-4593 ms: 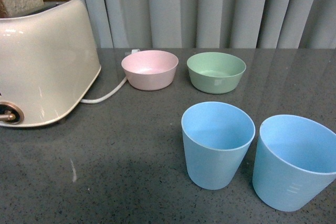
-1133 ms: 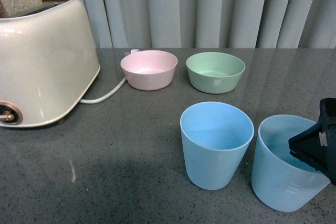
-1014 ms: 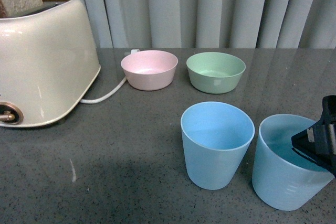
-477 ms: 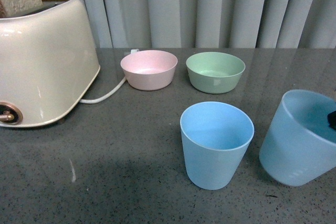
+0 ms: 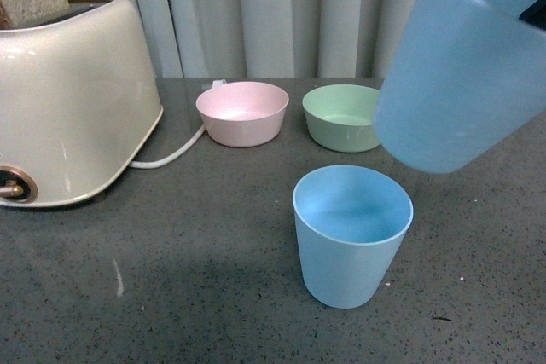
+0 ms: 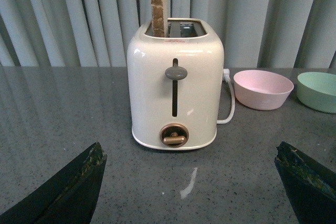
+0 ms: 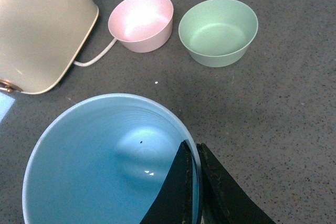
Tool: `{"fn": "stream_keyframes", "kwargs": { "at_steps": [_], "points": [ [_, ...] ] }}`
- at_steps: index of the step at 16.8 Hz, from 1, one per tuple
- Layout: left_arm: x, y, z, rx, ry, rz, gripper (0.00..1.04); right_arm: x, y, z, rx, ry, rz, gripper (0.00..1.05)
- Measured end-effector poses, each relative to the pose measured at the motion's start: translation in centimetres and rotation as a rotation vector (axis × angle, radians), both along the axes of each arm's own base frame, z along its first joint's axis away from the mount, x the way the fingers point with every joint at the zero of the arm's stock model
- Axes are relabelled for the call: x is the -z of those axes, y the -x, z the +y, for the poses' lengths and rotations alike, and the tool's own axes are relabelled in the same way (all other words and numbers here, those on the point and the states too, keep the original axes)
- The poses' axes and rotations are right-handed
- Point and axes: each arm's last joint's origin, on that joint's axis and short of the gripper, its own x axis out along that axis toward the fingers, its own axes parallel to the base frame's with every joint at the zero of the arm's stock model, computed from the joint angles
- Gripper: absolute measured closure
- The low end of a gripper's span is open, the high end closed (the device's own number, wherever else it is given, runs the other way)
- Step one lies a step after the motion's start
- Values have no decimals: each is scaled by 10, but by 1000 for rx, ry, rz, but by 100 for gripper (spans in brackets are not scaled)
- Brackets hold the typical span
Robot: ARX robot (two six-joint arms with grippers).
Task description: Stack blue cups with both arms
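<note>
In the front view, the held blue cup (image 5: 461, 66) hangs tilted in the upper right, clear of the table (image 5: 171, 296). The standing blue cup (image 5: 352, 236) sits upright at lower centre, in front of the pink bowl (image 5: 243, 112) and green bowl (image 5: 341, 117). In the left wrist view, the left gripper (image 6: 189, 150) is spread wide and empty, facing the toaster (image 6: 176, 87). In the right wrist view, the right gripper (image 7: 197, 166) pinches the held cup's rim. The pickup looks done; alignment and nesting remain, probably.
</note>
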Motion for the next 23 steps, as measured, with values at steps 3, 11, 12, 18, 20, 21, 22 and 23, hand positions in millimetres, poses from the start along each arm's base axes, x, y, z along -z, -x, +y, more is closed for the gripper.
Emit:
{"fn": "stream_keyframes", "kwargs": {
  "at_steps": [3,11,12,18,20,21,22,23],
  "points": [
    [0,0,0,0,0,0,7,9,-5,11,-21,12,12,102],
    [0,0,0,0,0,0,7,28,-17,23,-39,36,55,102],
    [0,0,0,0,0,0,7,29,-18,23,-39,37,57,102],
    [0,0,0,0,0,0,7,44,-25,31,-46,50,105,102],
    [0,0,0,0,0,0,7,45,-25,32,-46,43,114,88],
    [0,0,0,0,0,0,7,43,-25,33,-48,36,115,77],
    [0,0,0,0,0,0,7,40,-26,33,-50,29,112,66],
    [0,0,0,0,0,0,7,36,-25,32,-52,17,106,55]
  ]
}}
